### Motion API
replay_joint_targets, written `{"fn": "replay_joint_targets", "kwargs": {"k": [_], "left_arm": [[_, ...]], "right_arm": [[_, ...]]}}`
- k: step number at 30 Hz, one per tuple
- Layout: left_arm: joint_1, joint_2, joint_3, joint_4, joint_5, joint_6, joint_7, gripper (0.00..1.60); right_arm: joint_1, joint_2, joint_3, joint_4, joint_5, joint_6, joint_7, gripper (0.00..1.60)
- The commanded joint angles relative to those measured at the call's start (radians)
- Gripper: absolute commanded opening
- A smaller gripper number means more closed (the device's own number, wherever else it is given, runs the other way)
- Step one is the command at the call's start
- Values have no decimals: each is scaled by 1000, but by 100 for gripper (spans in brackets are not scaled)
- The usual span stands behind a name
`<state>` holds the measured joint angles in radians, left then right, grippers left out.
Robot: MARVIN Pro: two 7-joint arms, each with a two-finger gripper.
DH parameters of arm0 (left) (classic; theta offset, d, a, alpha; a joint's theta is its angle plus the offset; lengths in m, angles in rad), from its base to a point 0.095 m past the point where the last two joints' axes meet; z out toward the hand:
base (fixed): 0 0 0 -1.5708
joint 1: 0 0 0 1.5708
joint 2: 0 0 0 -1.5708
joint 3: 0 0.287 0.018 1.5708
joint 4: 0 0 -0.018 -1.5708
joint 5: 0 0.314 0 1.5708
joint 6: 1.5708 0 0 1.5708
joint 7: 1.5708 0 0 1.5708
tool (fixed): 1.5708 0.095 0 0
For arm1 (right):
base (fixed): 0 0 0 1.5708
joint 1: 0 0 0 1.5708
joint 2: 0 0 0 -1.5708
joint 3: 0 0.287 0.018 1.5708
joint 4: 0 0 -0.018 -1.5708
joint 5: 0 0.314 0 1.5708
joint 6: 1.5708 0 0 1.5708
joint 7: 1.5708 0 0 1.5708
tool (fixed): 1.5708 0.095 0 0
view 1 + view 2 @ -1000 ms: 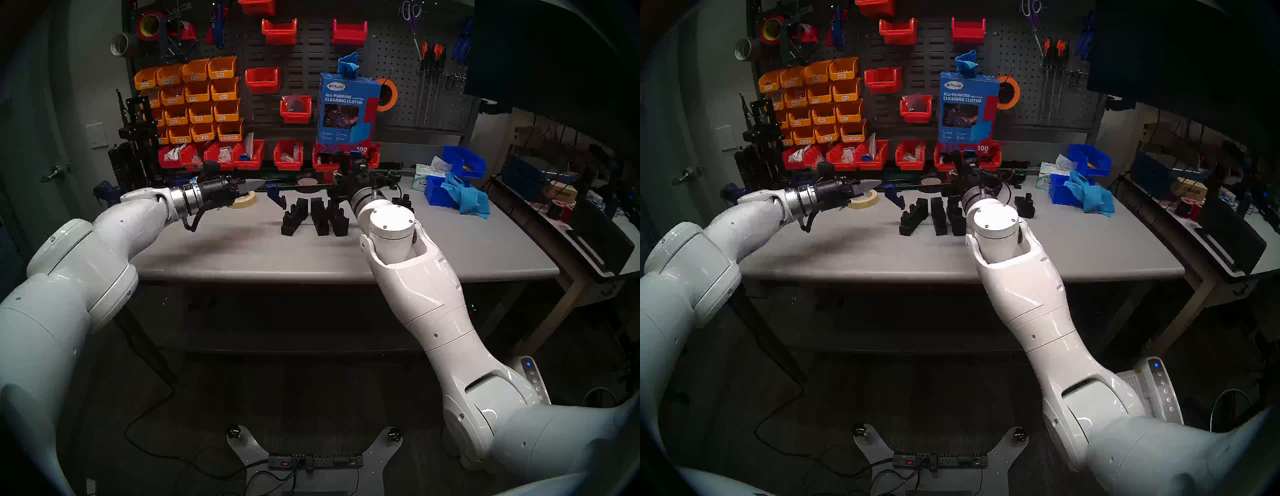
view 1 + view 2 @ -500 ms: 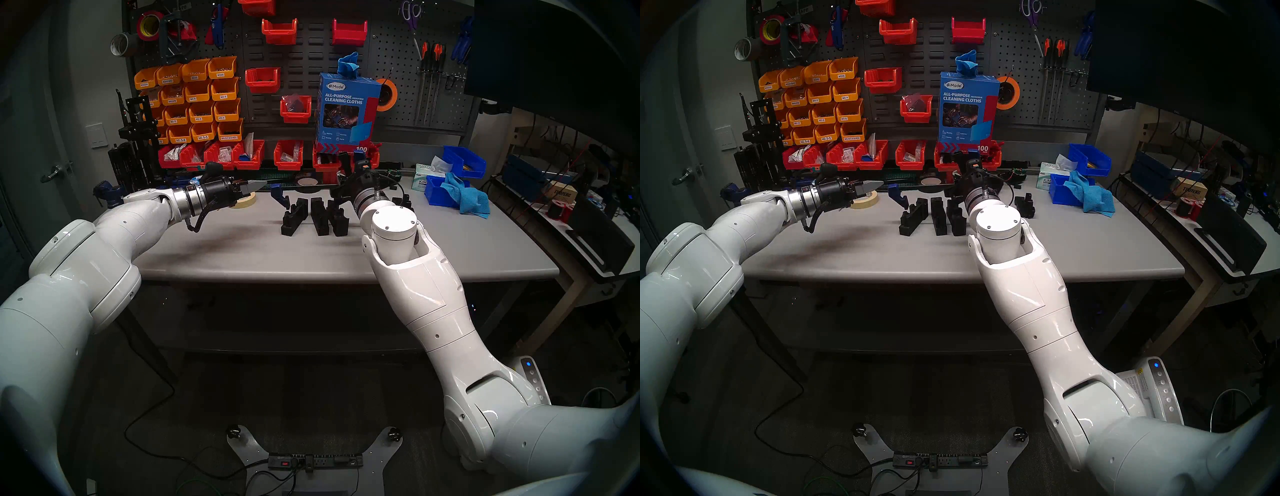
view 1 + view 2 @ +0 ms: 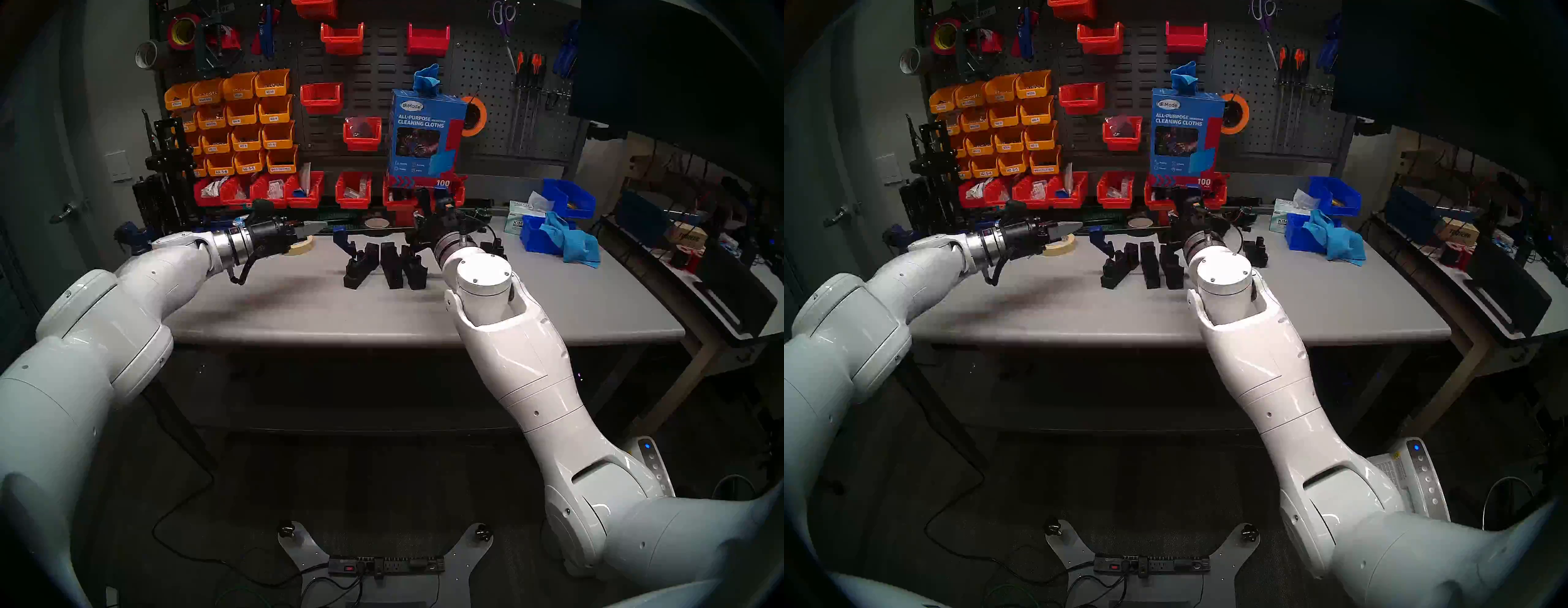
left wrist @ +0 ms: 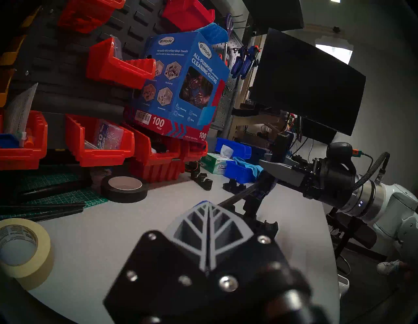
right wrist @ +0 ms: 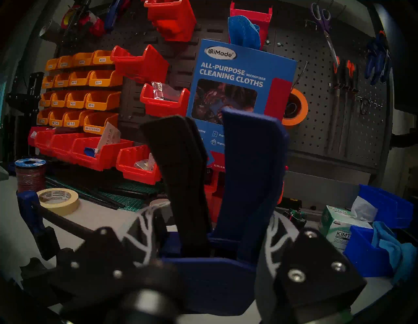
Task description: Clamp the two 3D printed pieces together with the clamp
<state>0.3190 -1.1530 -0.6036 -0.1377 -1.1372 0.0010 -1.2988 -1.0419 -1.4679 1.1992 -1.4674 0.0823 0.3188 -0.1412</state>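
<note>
Right wrist view, nearest first: the right gripper (image 5: 210,246) has its ribbed grey fingers (image 5: 144,228) pressed in on the base of the clamp's (image 5: 226,187) handle, so the black trigger and the blue grip stand upright in the middle of the frame. Holding it there keeps the trigger within reach of a squeeze, I judge. From the handle the thin black bar runs off to the lower left, ending in the far blue jaw at the left edge.

Head stereo left view shows why the bar is held level above the grey workbench (image 3: 297,305). The clamp's jaws hang down on either side of the two 3D printed pieces (image 3: 401,269), which stand upright just left of the right wrist at frame centre. Whether either jaw touches them is hidden by the gripper. A lower black stepped part (image 3: 358,271) sits just left of them, near the far blue jaw.

Further left, the left gripper (image 3: 312,228) has its fingers pressed together on nothing visible; its tip lies close to the bar's free end, contact unclear.

Beyond, a roll of masking tape (image 3: 301,245) lies on the bench, with red bins (image 3: 305,191) against the pegboard behind.
</note>
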Motion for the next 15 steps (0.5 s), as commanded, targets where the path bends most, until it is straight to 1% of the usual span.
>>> {"fn": "replay_joint_targets", "kwargs": {"k": [1,15], "left_arm": [[-21,3,-6,-1,-4,0,-5,0],[-23,2,-6,-3,-3,2,-6,0]], "right_arm": [[14,11,7,-35,-4,-17,4,0],[-6,26,10,-61,-1,-21,15,0]]}}
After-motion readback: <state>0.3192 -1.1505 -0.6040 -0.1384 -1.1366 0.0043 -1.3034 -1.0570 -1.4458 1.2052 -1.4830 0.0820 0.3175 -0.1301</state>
